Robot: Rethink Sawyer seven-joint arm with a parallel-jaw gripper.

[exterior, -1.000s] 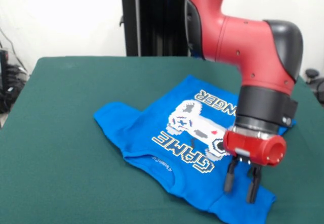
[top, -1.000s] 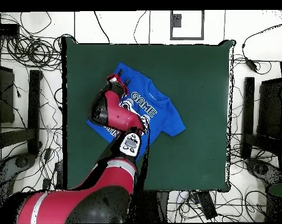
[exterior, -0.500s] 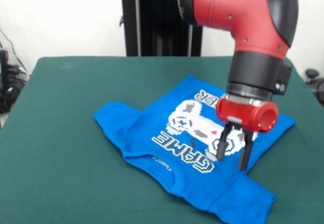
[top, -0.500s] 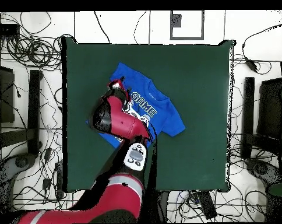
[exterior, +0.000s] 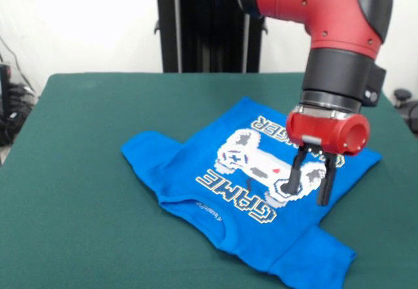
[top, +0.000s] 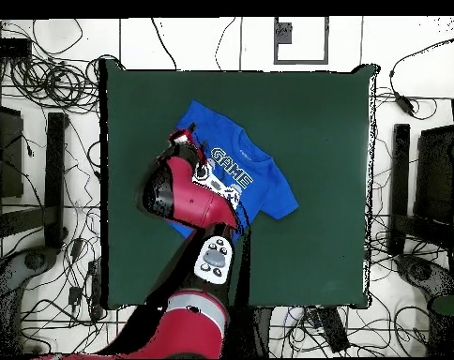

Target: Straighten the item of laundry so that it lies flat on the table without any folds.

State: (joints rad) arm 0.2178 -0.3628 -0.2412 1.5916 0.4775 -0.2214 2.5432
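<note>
Blue T-shirt (exterior: 251, 191) lies print side up on the green desk (exterior: 85, 171), white controller graphic (exterior: 261, 165) and "GAME" lettering (exterior: 236, 197) showing, text upside down in the front view. In that view the shirt sits right of the desk's middle; one sleeve spreads out to the left of the graphic, the other toward the near edge at lower right. The hem corner right of the graphic reaches toward the desk's right edge. The cloth looks mostly spread, with a few soft creases around the collar — not fully flat.

Jaws (exterior: 310, 188) point down at a slant over the right end of the graphic, the two black fingers (exterior: 295, 175) parted with a clear gap, holding nothing. Tips are raised above the fabric — not touching it.

Overhead view: the red arm (top: 189, 192) covers the shirt's left part.
</note>
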